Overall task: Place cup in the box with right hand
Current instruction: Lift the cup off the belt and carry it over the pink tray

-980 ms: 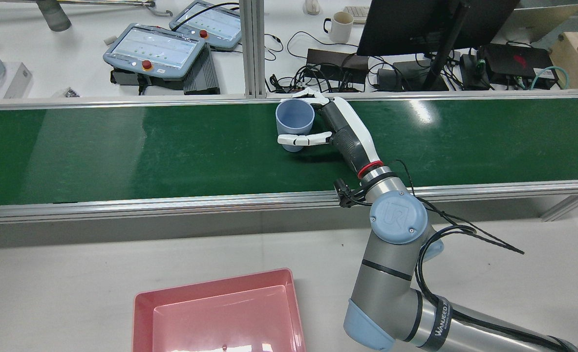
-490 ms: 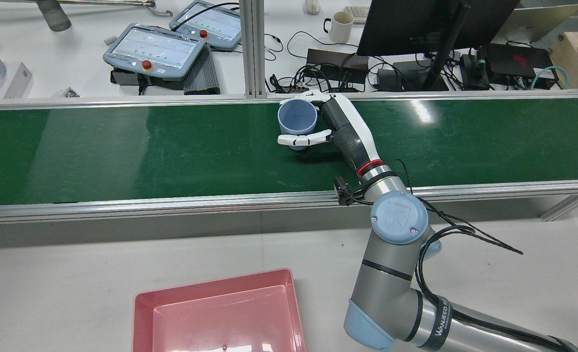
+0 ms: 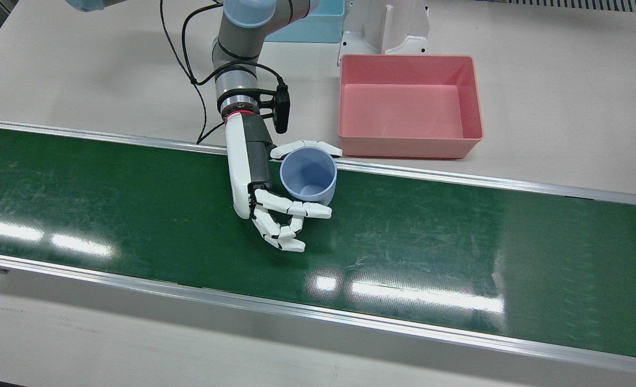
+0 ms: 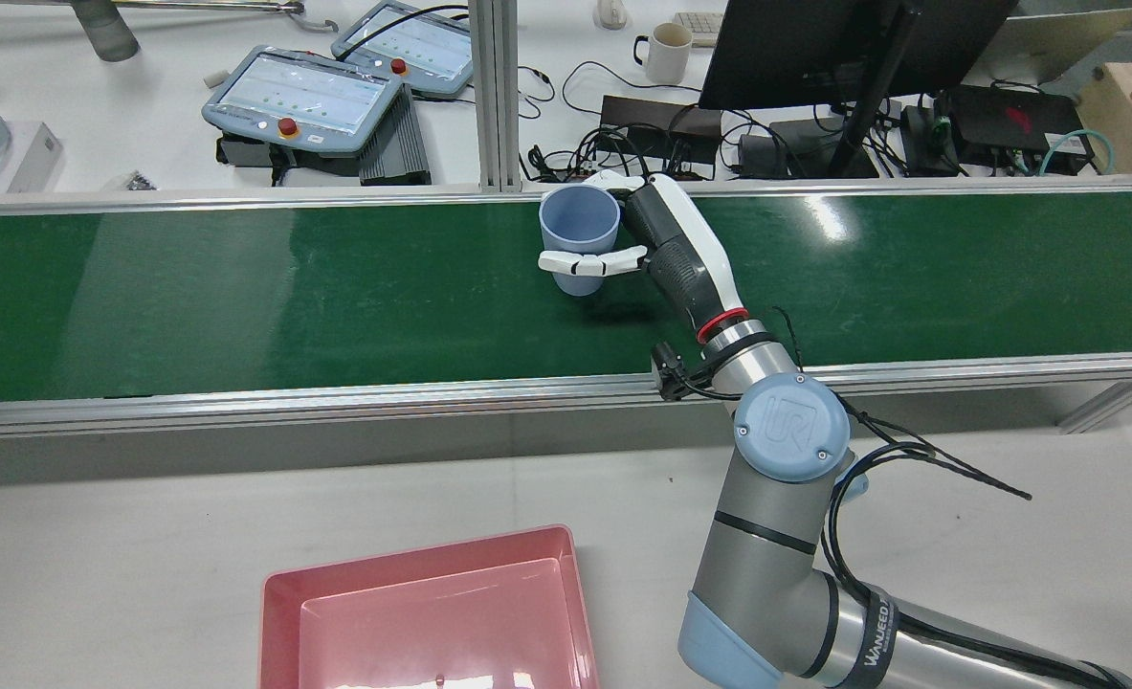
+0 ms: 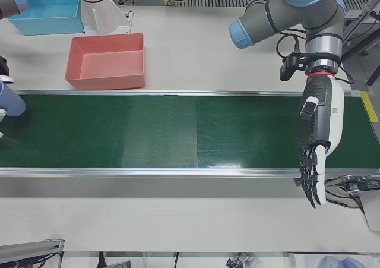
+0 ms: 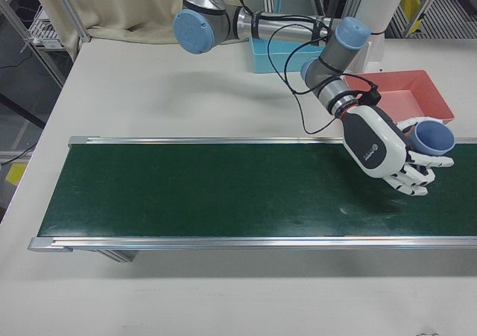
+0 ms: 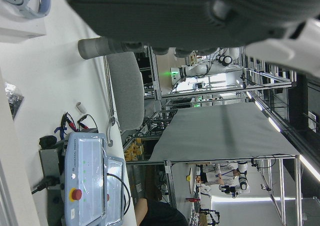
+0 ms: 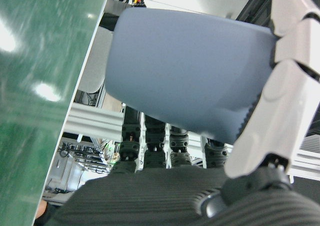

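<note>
Cup [image 3: 308, 174] in right hand [image 3: 264, 183] over belt [image 3: 135, 215].
Fingers wrapped round cup, mouth up; pink box [image 3: 409, 105] empty on worktop; left hand [image 5: 317, 149] spread, holding nothing.

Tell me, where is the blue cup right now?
The blue cup is held upright in the right hand, above the green belt near its robot-side edge; the pink box sits just beyond that edge.

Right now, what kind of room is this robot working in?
Probably a robotics lab or test workshop: a long green conveyor belt, robot control tablets on a cable-strewn desk, and the right robot hand holding a blue cup.
</note>
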Action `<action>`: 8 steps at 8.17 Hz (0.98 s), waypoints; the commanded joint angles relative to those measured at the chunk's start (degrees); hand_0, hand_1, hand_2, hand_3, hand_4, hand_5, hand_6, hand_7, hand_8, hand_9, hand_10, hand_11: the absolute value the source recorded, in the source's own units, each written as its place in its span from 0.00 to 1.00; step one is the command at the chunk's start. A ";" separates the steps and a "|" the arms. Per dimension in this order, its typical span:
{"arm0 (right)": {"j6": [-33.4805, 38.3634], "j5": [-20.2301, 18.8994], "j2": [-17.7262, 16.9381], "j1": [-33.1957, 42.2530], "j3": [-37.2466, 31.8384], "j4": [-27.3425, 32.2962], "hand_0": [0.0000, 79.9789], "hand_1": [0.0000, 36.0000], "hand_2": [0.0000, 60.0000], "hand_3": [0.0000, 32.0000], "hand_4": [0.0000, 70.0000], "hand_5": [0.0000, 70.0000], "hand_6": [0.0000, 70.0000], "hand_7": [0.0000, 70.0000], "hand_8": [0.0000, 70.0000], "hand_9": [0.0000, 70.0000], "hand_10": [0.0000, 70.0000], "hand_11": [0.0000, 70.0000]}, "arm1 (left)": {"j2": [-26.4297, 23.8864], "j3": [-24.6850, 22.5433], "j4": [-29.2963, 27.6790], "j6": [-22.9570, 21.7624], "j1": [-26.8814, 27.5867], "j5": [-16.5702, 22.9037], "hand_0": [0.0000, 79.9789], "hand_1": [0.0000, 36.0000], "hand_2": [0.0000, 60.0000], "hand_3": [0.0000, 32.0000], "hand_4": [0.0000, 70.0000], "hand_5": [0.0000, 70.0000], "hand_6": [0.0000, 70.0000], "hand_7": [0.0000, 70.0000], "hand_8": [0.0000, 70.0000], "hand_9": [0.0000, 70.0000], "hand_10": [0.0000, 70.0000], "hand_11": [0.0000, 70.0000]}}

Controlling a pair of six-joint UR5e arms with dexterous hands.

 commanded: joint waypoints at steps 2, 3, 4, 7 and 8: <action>-0.03 0.29 -4.52 -10.64 14.58 -0.63 0.63 1.00 1.00 0.00 0.61 0.18 0.39 1.00 0.47 0.81 0.23 0.37 | 0.00 0.00 0.00 0.00 0.00 -0.09 0.00 0.00 0.00 0.00 0.00 0.00 0.00 0.00 0.00 0.00 0.00 0.00; -0.03 0.47 -4.52 -15.81 15.90 -0.72 0.64 1.00 1.00 0.00 0.60 0.18 0.39 1.00 0.45 0.79 0.23 0.36 | 0.00 0.00 0.00 0.00 0.00 0.00 0.00 0.00 0.00 0.00 0.00 0.00 0.00 0.00 0.00 0.00 0.00 0.00; -0.12 0.55 -4.52 -19.51 16.26 -1.41 0.65 1.00 1.00 0.00 0.60 0.17 0.37 1.00 0.43 0.76 0.21 0.34 | 0.00 0.00 0.00 0.00 0.00 0.00 0.00 0.00 0.00 0.00 0.00 0.00 0.00 0.00 0.00 0.00 0.00 0.00; -1.60 7.52 -10.74 -28.30 23.00 -1.95 0.67 1.00 1.00 0.00 0.54 0.16 0.32 1.00 0.33 0.64 0.17 0.28 | 0.00 0.00 0.00 0.00 0.00 0.00 0.00 0.00 0.00 0.00 0.00 0.00 0.00 0.00 0.00 0.00 0.00 0.00; -2.57 13.85 -13.81 -32.60 24.77 -1.78 0.66 1.00 1.00 0.00 0.52 0.15 0.29 1.00 0.29 0.58 0.14 0.24 | 0.00 0.00 0.00 0.00 0.00 -0.09 0.00 0.00 0.00 0.00 0.00 0.00 0.00 0.00 0.00 0.00 0.00 0.00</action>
